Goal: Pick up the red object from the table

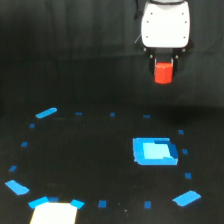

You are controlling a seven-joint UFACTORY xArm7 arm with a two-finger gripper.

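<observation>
Near edge: I see a pale patch (pixel 54 214) at the bottom of the table (pixel 90 160), with small blue marks around it.
Middle: a bright blue square piece (pixel 154 151) lies flat. I leave it alone.
Far back: my gripper (pixel 164 67) hangs high over the table.
Red block: the red block (pixel 163 73) is up in the air, well above the table.
Fingers: they are closed on the block, one dark finger (pixel 153 62) on each side, and its lower half pokes out below them.
Job so far: I think the pick is done, since the block looks lifted.
Left to do: just keep it held. I cannot tell how tight the grip is.
</observation>
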